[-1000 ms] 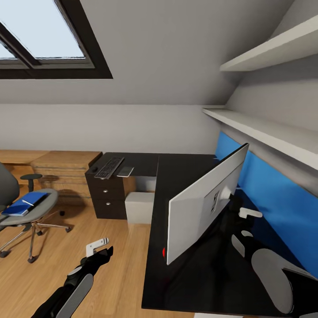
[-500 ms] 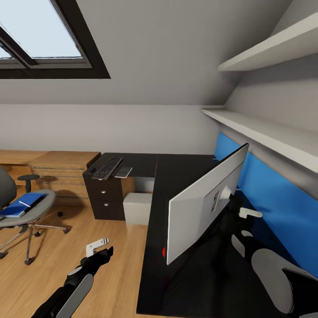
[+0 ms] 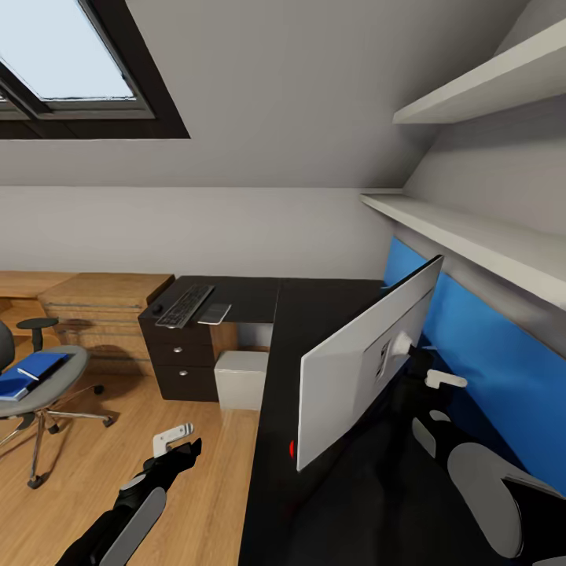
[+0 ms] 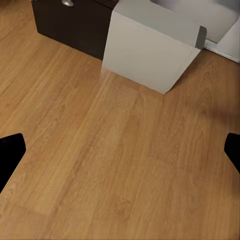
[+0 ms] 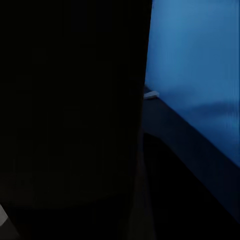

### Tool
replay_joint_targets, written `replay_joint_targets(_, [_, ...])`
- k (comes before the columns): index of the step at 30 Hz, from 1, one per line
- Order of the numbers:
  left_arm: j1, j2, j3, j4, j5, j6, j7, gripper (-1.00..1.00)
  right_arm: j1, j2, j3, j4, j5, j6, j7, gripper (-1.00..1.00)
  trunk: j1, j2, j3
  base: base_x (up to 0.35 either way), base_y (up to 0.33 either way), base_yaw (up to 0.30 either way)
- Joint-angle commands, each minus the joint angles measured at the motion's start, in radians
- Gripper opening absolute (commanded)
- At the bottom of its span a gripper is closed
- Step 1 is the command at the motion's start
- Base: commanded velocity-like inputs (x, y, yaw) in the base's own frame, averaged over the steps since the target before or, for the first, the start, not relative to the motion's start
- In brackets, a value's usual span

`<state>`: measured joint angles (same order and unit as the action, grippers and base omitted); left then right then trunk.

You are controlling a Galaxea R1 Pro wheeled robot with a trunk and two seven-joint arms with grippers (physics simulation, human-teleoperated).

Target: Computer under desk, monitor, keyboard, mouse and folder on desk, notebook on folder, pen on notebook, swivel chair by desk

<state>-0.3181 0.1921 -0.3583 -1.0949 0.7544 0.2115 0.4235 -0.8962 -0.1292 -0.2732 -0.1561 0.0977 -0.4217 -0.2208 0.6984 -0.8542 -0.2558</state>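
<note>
Camera shifted, swivel chair (image 3: pixel 35 377) nearer left edge, monitor (image 3: pixel 365 362) carried along

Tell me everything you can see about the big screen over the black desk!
The monitor is wide and flat. Its pale grey back faces the camera, with a small mount in the middle. A tiny red dot glows at its lower near corner. It is held tilted over the black desk, in front of the blue wall panel. The right arm reaches behind it and holds it.
</note>
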Motion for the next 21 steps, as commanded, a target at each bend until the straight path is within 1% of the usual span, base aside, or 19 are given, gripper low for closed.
replay_joint_targets(1, [-0.001, 0.001, -0.004, -0.002, 0.007, 0.002, 0.009, 1.0, -0.001, 0.0, 0.003, 0.001, 0.004, -0.005, -0.005, -1.0, 0.001, -0.001, -0.001, 0.291, -0.068, 0.0])
replay_joint_targets(10, [-0.001, 0.001, -0.004, -0.002, 0.007, 0.002, 0.009, 1.0, -0.001, 0.0, 0.003, 0.001, 0.004, -0.005, -0.006, -1.0, 0.001, -0.001, -0.001, 0.284, -0.088, 0.0])
replay_joint_targets(12, [-0.001, 0.001, -0.004, -0.002, 0.007, 0.002, 0.008, 1.0, -0.001, 0.0, 0.003, 0.001, 0.004, -0.005, -0.006, -1.0, 0.001, -0.001, -0.001, 0.114, -0.056, 0.0])
replay_joint_targets(21, [-0.001, 0.001, -0.004, -0.002, 0.008, 0.002, 0.008, 1.0, -0.001, 0.001, 0.003, 0.0, 0.004, -0.005, -0.008, -1.0, 0.001, -0.001, -0.001, 0.008, -0.004, 0.0])
